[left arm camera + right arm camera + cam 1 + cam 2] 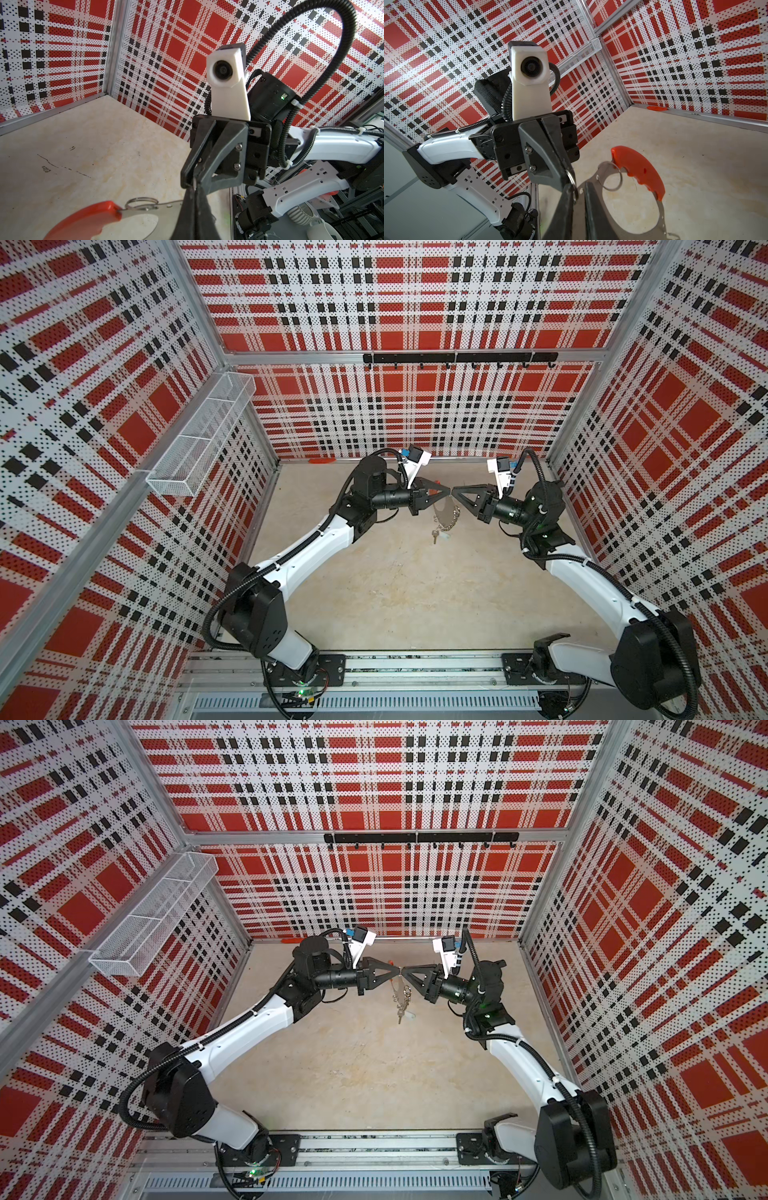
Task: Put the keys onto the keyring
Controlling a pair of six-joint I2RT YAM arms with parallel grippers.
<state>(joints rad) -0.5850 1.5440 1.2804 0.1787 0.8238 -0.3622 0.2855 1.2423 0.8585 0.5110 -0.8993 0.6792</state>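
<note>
1. Nearest me, the beige counter [395, 593] spreads between my two arms.
2. The keys [436, 536], small and silvery with a pale tag [446, 536], sit at 6 o'clock from where my grippers meet, just under the keyring's lowest edge. I cannot tell whether they hang from it or lie on the counter.
3. The keyring [662, 216], a broad metal band with an orange handle [639, 168], hangs below my gripper tips. Small wire loops [455, 517] fringe its 3 o'clock side.
4. My left gripper [448, 490] reaches in from 9 o'clock, its jaws pressed together on the top of the keyring.
5. My right gripper [456, 492] comes in from 3 o'clock, tip to tip with the left. Its jaws show a thin slit with the band running into it; I cannot tell whether they pinch it.
6. Farther off, at 11 o'clock, a small orange object [322, 460] lies at the foot of the back wall.
7. At 10 o'clock a white wire basket [199, 435] is fixed to the left wall, split into three compartments in a row. Its mesh shows the plaid wall behind.
8. Farthest, at 12 o'clock, a black hook rail [459, 357] runs along the back wall.
</note>
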